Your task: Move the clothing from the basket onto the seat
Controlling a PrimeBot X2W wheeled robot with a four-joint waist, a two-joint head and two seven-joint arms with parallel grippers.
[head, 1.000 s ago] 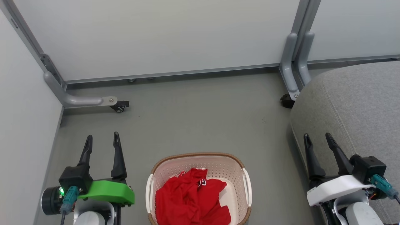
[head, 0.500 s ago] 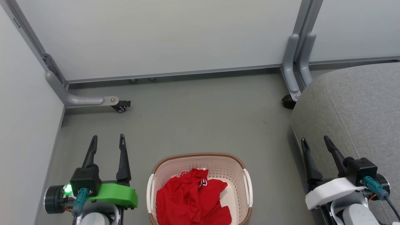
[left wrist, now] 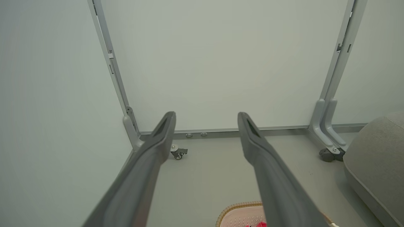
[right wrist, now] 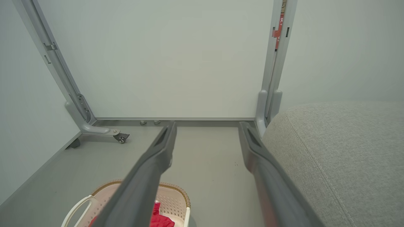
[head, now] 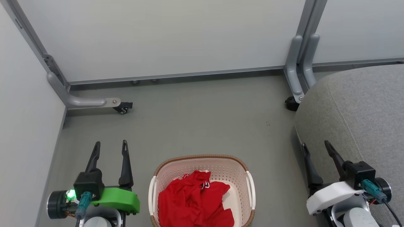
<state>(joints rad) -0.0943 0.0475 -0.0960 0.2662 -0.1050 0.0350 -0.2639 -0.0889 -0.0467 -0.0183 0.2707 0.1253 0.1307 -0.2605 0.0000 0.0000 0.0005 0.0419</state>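
clothing (head: 194, 201): red, lay bunched in basket (head: 202, 157)
left gripper (head: 111, 143): jaws spread, empty
right gripper (head: 315, 144): jaws spread, empty, by seat (head: 363, 110) edge

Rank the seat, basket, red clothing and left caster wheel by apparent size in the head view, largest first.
1. seat, though cut off by the frame
2. basket, bottom edge cropped
3. red clothing, inside the basket
4. left caster wheel, farther away, so partly distance
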